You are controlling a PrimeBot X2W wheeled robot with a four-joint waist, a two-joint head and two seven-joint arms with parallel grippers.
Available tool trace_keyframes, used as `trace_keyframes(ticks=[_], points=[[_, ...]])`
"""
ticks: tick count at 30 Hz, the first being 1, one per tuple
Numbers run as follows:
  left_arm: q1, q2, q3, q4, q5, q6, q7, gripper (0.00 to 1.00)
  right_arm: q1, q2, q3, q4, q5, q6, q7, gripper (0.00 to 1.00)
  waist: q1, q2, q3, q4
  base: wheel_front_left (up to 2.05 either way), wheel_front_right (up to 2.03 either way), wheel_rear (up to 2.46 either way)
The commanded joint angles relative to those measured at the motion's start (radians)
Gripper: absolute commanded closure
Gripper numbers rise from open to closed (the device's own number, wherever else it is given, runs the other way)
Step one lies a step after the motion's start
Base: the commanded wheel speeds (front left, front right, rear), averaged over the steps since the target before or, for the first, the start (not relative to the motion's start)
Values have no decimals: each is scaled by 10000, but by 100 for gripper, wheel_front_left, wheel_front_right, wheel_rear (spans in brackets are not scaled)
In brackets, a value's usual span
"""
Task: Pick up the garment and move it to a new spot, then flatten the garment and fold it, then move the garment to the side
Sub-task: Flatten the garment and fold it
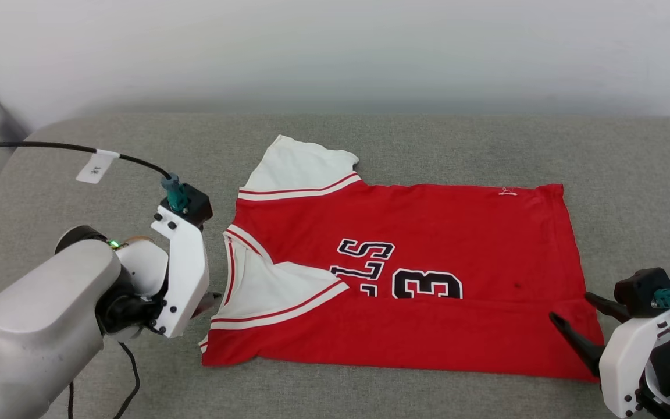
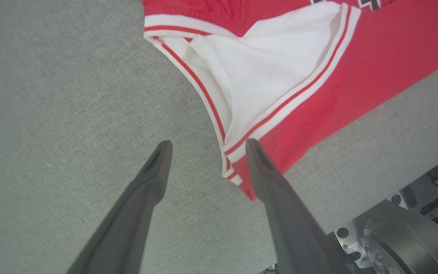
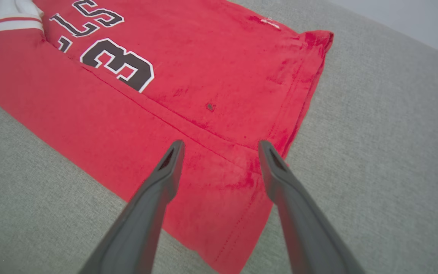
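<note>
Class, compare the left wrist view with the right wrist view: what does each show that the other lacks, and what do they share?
Left wrist view, not the right: the curved neckline trim and a metal part of the robot's body.
Right wrist view, not the left: the number 3, a small dark spot, the hem corner and the pale wall.
Shared: the red garment lying on the grey cushion, with an open end effector near its edge: the left end effector at the collar end, the right end effector at the hem end.
</note>
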Motion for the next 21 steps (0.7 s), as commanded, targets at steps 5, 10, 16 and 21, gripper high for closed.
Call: trace_keyframes(ticks=[5, 10, 16, 21], points=[[35, -256, -758, 95, 196, -43, 803, 0, -164, 164, -98, 53, 22, -8, -34, 0, 0, -1, 277, -214, 0, 0, 0], [251, -464, -1139, 521, 457, -43, 851, 0, -284, 308, -77, 133, -54, -8, -87, 0, 0, -1, 482, -367, 0, 0, 0], [474, -688, -1447, 1076, 513, -60, 1130, 0, -505, 355, 19, 184, -79, -8, -135, 0, 0, -1, 753, -514, 0, 0, 0], [582, -842, -1615, 1230, 370, -56, 1100, 100, -764, 295, 62, 173, -183, -8, -96, 0, 0, -1, 863, -549, 0, 0, 0]])
